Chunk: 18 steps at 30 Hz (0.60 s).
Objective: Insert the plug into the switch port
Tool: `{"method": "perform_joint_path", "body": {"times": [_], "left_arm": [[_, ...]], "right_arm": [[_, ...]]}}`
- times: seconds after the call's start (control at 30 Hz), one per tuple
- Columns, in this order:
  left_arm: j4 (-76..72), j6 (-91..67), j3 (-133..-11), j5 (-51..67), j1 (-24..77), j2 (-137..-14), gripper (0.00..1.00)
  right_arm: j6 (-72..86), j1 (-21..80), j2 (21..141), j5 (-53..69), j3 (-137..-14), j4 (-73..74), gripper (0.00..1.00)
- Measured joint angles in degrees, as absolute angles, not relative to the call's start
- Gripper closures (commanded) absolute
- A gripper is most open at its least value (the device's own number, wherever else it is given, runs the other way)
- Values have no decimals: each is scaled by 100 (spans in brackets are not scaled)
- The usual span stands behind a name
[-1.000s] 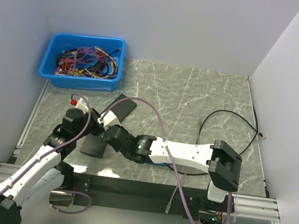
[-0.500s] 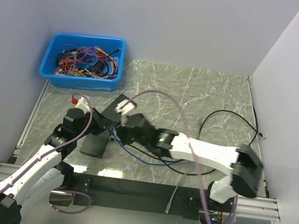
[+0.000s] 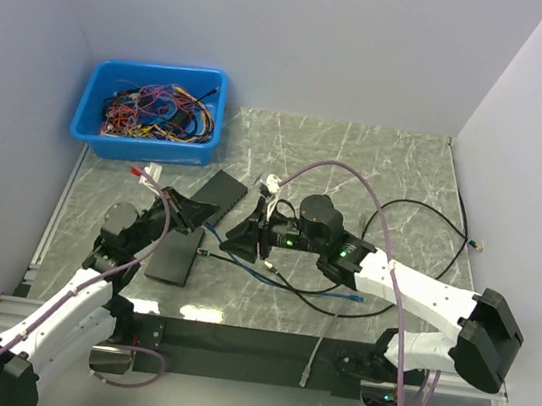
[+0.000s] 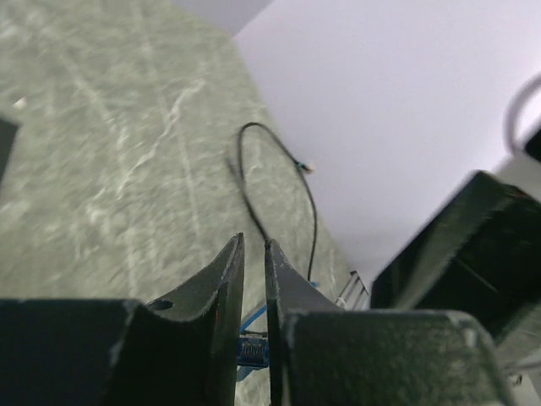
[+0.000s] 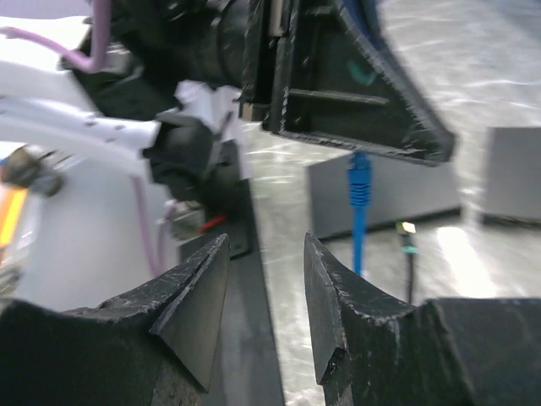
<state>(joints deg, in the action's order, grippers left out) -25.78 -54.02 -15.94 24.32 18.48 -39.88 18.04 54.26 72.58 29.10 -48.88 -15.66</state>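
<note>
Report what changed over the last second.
The right gripper, shut beside the left gripper a second ago, has opened and drawn back to the right, empty. The left gripper stays closed on the blue network-cable plug. The blue plastic bin of wires, the flat black switch boxes and the thin black cable have not moved.

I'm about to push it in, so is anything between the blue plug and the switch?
Nothing visible does. The blue plug hangs from the left gripper near the switch, with no object between them. The open right gripper sits off to the side. The port itself cannot be seen.
</note>
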Motion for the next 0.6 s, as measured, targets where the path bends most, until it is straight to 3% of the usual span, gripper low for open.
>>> {"method": "perform_joint_path", "body": {"times": [0.27,0.6], "left_arm": [[-3371,-5299,-1562,2873,1848,-3562,100],[-3621,-5299,-1507,3076,1848,-3544,100]], "right_arm": [[2154,5334,7784,3999,-4873,-2255,55],[2270,5310,7964,4270,-4890,-2471,55]]}}
